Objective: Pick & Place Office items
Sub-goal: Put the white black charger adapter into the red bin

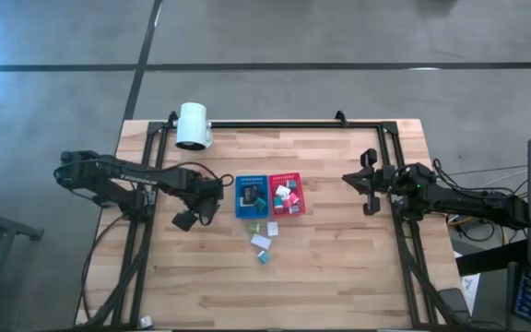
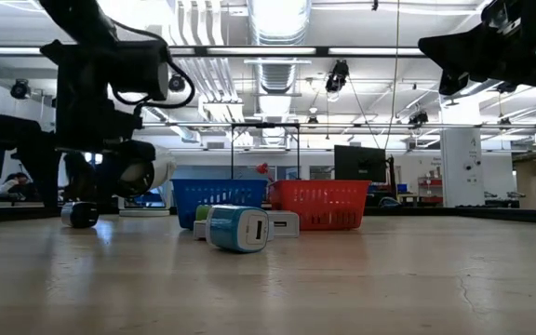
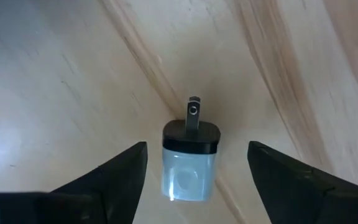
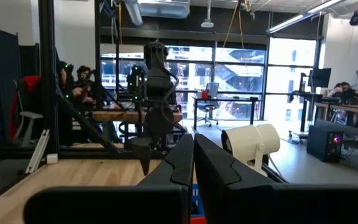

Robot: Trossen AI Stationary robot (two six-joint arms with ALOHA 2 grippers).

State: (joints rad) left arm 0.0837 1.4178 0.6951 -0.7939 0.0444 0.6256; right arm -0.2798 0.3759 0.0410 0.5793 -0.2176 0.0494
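worktop [image 1: 339, 267] of pale wooden planks carries a small pale-blue plug adapter with black cap [image 3: 189, 163], lying flat between the spread fingers of the left hand [image 3: 194, 171], untouched; right hand [image 4: 193, 163] pressed together, raised at the worktop's right side.

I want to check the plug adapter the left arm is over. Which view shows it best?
The left wrist view: the plug adapter lies between the open left end effector fingers, prong visible. The other views do not clearly show it.
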